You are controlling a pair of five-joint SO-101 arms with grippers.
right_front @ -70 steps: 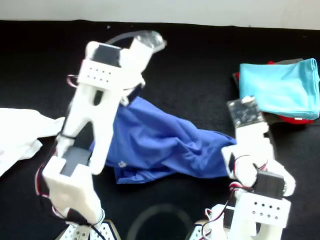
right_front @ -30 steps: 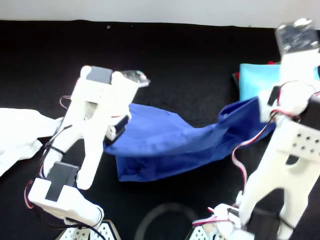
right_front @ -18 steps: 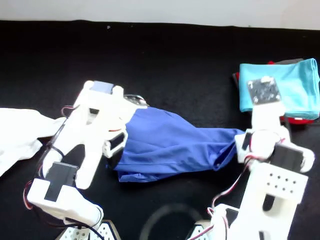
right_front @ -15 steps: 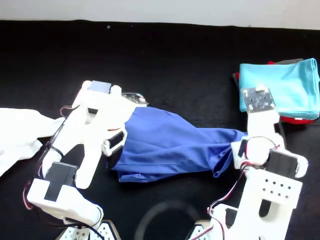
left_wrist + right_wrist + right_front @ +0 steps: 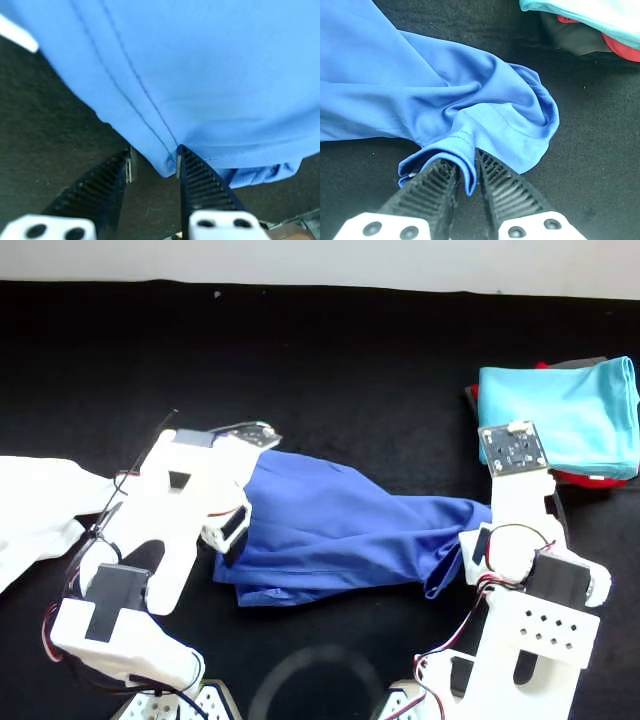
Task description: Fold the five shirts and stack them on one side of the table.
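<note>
Snugly within right hand (image 5: 466, 161): blue shirt (image 5: 395, 95).

Two arms (image 5: 165, 530) (image 5: 530, 580), one blue shirt (image 5: 350, 525), one white shirt (image 5: 40, 505), three stacked shirts (image 5: 560, 420).

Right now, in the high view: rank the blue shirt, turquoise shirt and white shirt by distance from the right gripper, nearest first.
From the right gripper:
1. blue shirt: centre, with one end pinched in this gripper.
2. turquoise shirt: folded, on the right side, just beyond the gripper.
3. white shirt: at the far left edge, beyond the blue shirt.
</note>
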